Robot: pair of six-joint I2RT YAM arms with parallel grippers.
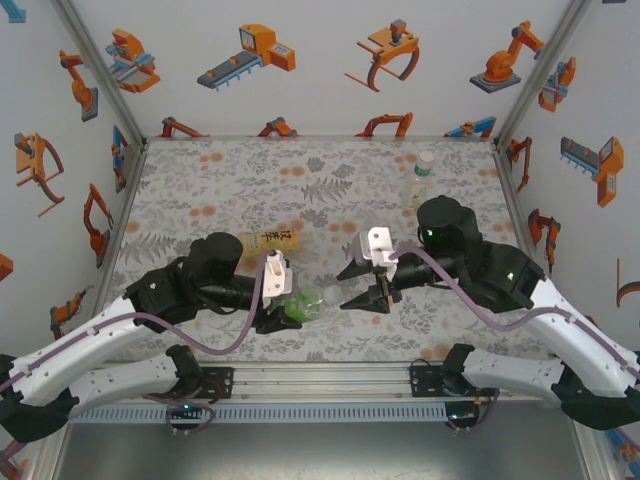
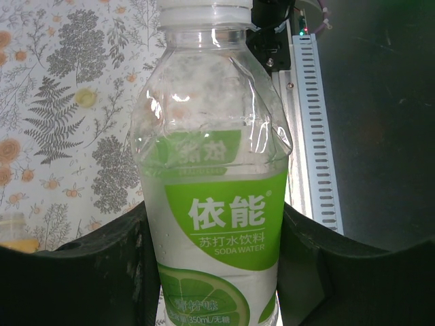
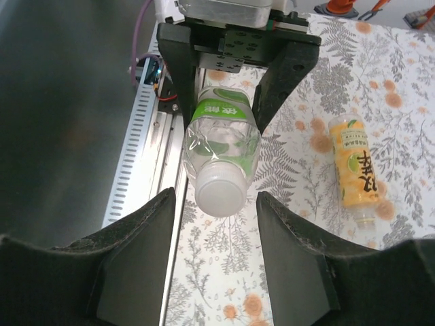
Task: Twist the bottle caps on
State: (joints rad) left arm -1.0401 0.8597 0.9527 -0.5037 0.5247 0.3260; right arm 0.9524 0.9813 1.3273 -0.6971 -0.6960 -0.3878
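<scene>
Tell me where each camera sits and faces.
Top external: above, behind the bases, looking down on the floral table; both arms show.
Left wrist: looks rightward along the clear plastic bottle with green-white label held in the left gripper.
Right wrist: looks leftward at that bottle's round white plastic cap; the open right gripper flanks it.
Shared: all see that bottle.

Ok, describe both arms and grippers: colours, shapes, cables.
The left arm and right arm: white lower links, bulky black joints toward the wrist, a purple cable looping along each. The left gripper and right gripper: matte black fingers below a white wrist block. A green light glows on the right arm.
</scene>
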